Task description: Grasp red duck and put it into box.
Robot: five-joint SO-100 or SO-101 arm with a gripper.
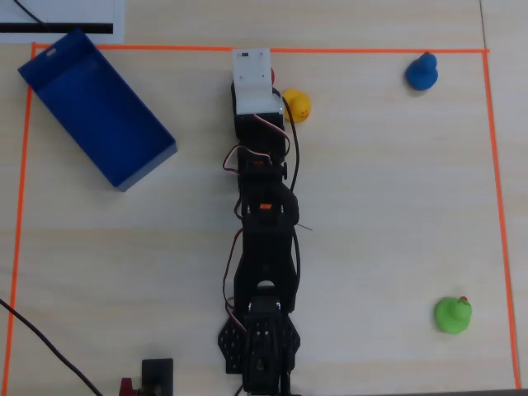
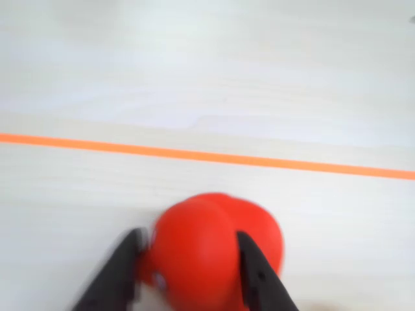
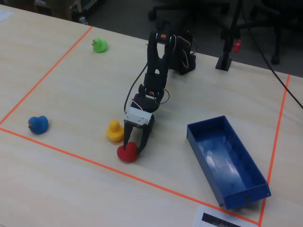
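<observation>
Overhead view: arm (image 1: pixel 262 247) reached up the frame, its white wrist block hiding the fingers; only a red sliver of the red duck (image 1: pixel 273 76) showed at the block's right edge. Yellow duck (image 1: pixel 296 105) sat just beside the wrist on the right, blue duck (image 1: pixel 421 72) and green duck (image 1: pixel 453 315) well apart. Box (image 1: pixel 96 107) lay off to the left of the fingers.

Wrist view: fingers (image 2: pixel 188 249) stood either side of the red duck (image 2: pixel 214 249), straddling it on the desk (image 2: pixel 194 78); whether they were clenched on it or merely close I could not tell. Orange tape line (image 2: pixel 207 157) ran just beyond.

Fixed view: fingers (image 3: pixel 132 144) pointed down over the red duck (image 3: pixel 127 153), which rested on the desk. Box (image 3: pixel 227 163) lay to the right with nothing between; yellow duck (image 3: pixel 114 131) sat near on the opposite side, seemingly clear of the carry.
</observation>
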